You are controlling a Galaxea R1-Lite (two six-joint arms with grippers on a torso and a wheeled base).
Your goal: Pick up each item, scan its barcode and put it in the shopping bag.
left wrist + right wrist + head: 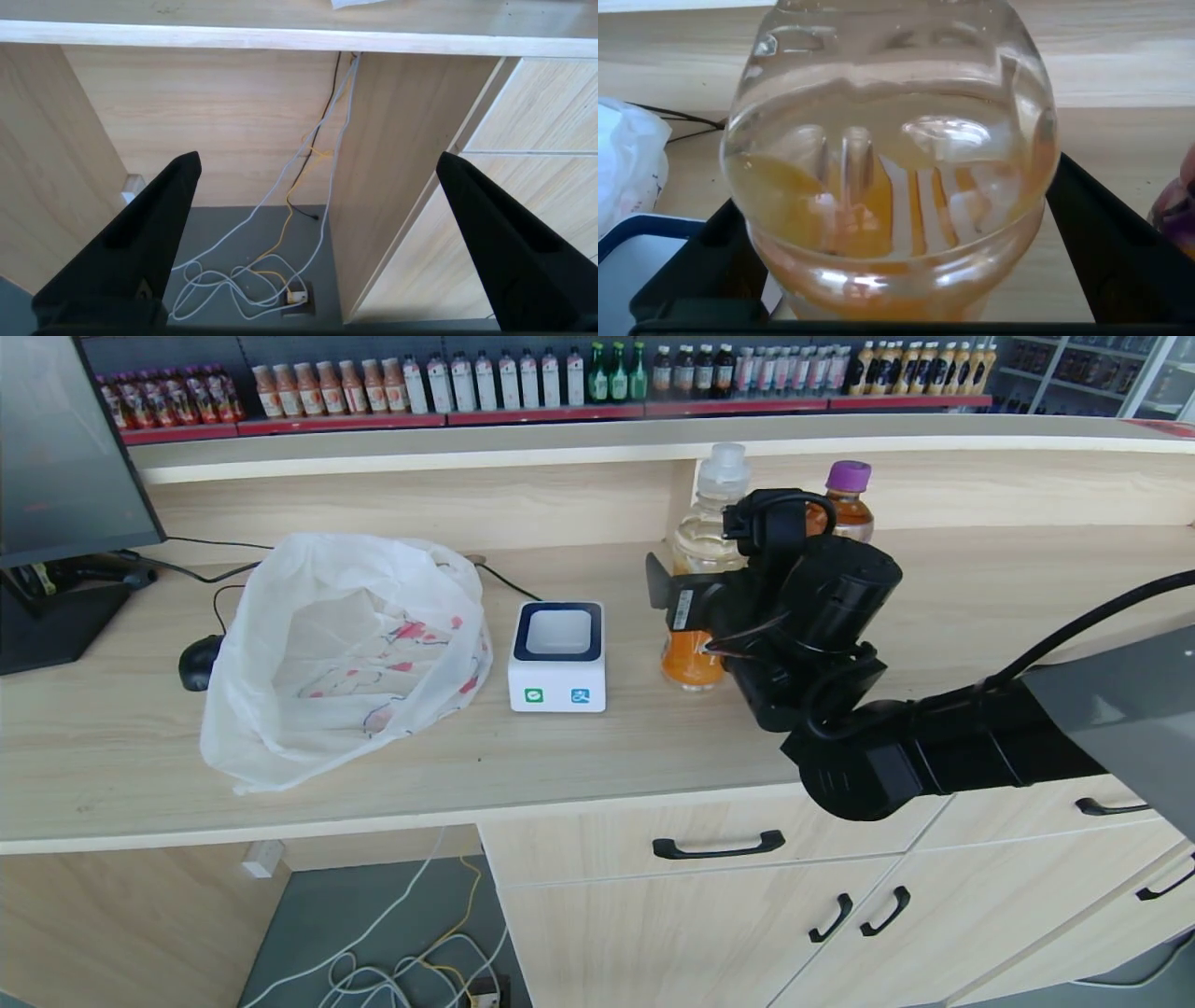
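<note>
One orange bottle (691,665) stands right of the scanner (557,655) with the right gripper (695,607) around it, open and not yet clamped: squeeze firmly, lift straight, turn its barcode toward the scanner; the left gripper (318,243) gapes wide, low.

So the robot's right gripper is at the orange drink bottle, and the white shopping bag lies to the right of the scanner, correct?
Not quite. The white shopping bag lies to the left of the scanner, not to its right; the head view shows this. The rest holds: the right gripper is at the orange drink bottle.
</note>
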